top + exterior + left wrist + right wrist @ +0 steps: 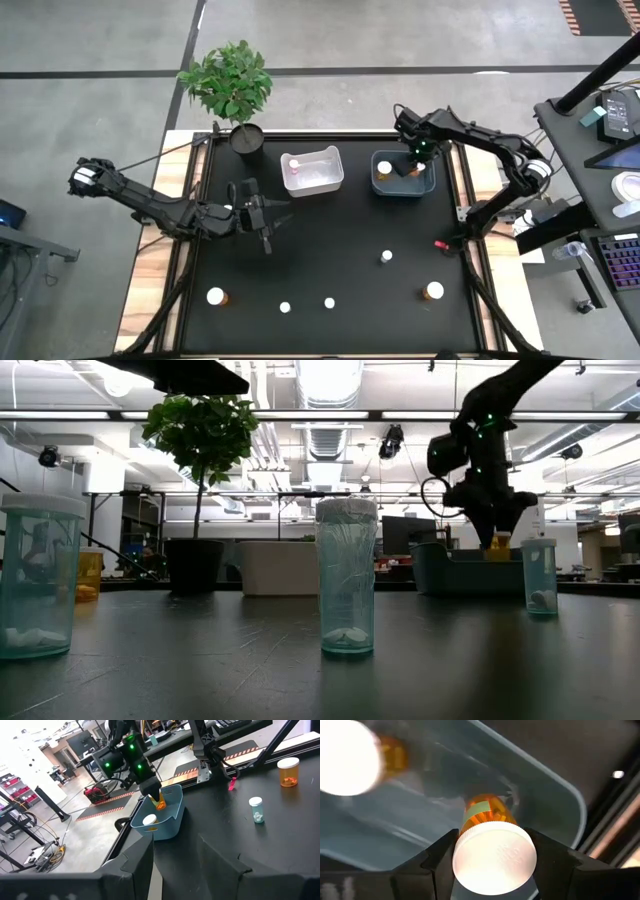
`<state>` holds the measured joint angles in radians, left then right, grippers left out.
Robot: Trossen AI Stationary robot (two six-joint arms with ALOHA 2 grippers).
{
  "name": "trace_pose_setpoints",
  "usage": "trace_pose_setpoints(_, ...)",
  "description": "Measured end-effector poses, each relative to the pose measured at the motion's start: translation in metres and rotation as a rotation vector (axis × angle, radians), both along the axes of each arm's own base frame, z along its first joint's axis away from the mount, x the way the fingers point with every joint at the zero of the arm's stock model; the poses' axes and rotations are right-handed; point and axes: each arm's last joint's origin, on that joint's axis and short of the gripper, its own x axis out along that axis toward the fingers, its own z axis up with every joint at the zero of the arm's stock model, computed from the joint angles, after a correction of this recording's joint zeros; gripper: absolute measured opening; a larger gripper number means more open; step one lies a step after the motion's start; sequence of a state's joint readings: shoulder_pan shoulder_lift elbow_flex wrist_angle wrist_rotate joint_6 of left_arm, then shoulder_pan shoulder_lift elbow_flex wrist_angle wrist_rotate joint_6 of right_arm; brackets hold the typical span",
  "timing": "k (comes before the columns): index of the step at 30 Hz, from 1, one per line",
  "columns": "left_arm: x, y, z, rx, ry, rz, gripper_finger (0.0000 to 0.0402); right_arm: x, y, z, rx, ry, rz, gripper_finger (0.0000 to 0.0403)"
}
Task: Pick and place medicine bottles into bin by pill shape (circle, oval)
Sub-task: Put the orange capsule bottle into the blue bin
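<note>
My right gripper (415, 163) is shut on an amber bottle (482, 812) with a white cap, over the blue-grey bin (403, 186) at the table's far right. It also shows in the low view (493, 510) and the left wrist view (150, 787). Another white-capped amber bottle (347, 757) lies in that bin. My left gripper (264, 222) is open and empty, left of the table's middle. Several bottles stand upright on the near half of the table: amber ones (215, 296) (433, 291) and small clear ones (285, 307) (329, 302) (386, 257). My right gripper pinches the sides of the bottle's white cap (492, 852) between its two fingers (440, 860). The fingers come from above, pointing down. The bottle hangs upright below them, inside the bin's opening (498, 544). Whether its bottom touches the bin's floor I cannot tell.
A white bin (312, 170) stands left of the blue-grey one at the far side. A potted plant (235, 85) stands at the far left corner. A small red object (440, 243) lies near the right edge. Bare black table lies around the middle.
</note>
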<state>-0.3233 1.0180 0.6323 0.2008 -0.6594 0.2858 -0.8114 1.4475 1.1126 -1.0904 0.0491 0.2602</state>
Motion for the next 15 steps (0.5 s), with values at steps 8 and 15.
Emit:
trace_pose_setpoints(8,0.000,0.000,0.000,0.000,0.000,0.000,0.0136,-0.005,0.002,-0.016,-0.010,0.035,0.046,0.0201)
trace_pose_setpoints(15,0.000,0.000,0.000,0.000,0.000,0.000,0.0136,-0.006,0.002,-0.022,-0.019,0.028,0.049,0.0204)
